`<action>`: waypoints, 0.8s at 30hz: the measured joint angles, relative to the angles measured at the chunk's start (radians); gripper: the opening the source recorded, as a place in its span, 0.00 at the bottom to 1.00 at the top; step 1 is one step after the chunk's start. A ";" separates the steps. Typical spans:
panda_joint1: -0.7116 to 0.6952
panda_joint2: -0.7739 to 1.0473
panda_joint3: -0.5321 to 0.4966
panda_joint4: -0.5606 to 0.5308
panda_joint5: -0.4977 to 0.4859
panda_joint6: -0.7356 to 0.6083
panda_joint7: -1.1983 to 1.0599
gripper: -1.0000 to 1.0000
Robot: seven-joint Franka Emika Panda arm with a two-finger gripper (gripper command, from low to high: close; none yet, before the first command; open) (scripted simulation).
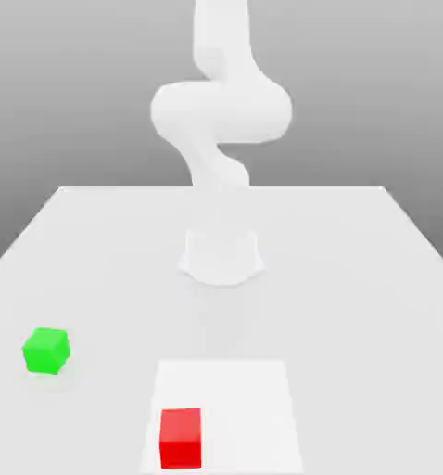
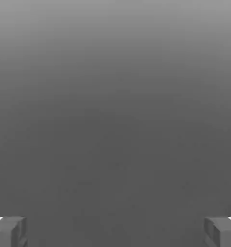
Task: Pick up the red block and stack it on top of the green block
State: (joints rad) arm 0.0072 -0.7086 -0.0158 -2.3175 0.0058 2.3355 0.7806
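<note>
The white Panda arm [image 1: 221, 121] rears up over its round base [image 1: 221, 257] at the middle of the pale table [image 1: 355, 278]. In the hand view the gripper [image 2: 115, 231] stands wide open, one grey fingertip [image 2: 8, 231] at each side with nothing between them. The red block [image 1: 181, 438] sits on a lighter square patch [image 1: 253, 408] at the near edge. The green block [image 1: 46, 351] rests well apart from it, toward the exterior view's left, flat on the table.
</note>
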 joint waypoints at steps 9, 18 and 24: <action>0.019 0.333 -0.051 -0.064 0.027 0.129 -0.075 0.50; 0.014 0.659 -0.079 -0.126 0.052 0.256 -0.147 0.50; -0.001 0.875 -0.086 -0.168 0.045 0.342 -0.178 0.50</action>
State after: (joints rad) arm 0.0058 0.1662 -0.1021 -2.4856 0.0505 2.6773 0.6028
